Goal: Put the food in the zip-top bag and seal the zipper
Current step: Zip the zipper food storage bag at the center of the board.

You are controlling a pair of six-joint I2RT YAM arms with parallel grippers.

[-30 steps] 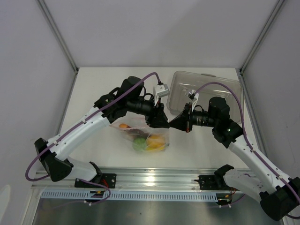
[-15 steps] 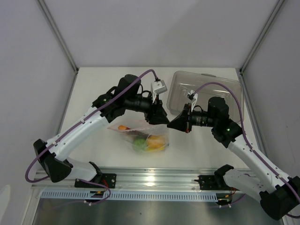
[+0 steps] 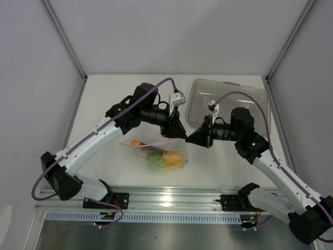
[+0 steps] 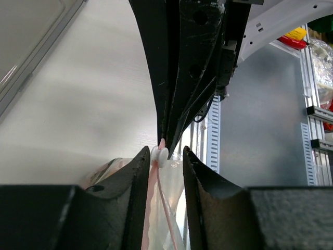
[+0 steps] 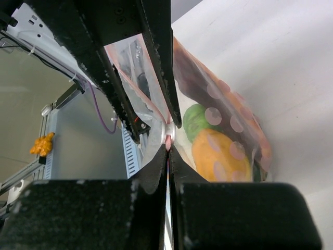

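The zip-top bag [image 3: 156, 152] lies at the table's middle front, its mouth raised between the two grippers. Inside it the food shows: a green lime [image 3: 154, 161] [image 5: 194, 120], a yellow fruit [image 3: 175, 159] [image 5: 218, 156] and an orange piece [image 3: 136, 140]. My right gripper [image 5: 168, 148] [image 3: 188, 139] is shut on the pink zipper [image 4: 151, 208] at the bag's right end. My left gripper [image 4: 165, 154] [image 3: 178, 134] straddles the same strip. The white slider [image 4: 159, 155] [image 5: 169, 135] sits between its tips against one finger, and a gap shows at the other.
A rigid clear tray [image 3: 229, 101] stands at the back right, just behind the right wrist. A metal rail [image 3: 171, 200] runs along the near table edge by the arm bases. White walls close in the left, right and back.
The left jaws have narrowed around the slider. The left wrist has shifted slightly back and left along the bag's mouth. The right gripper has held its pinch in place.
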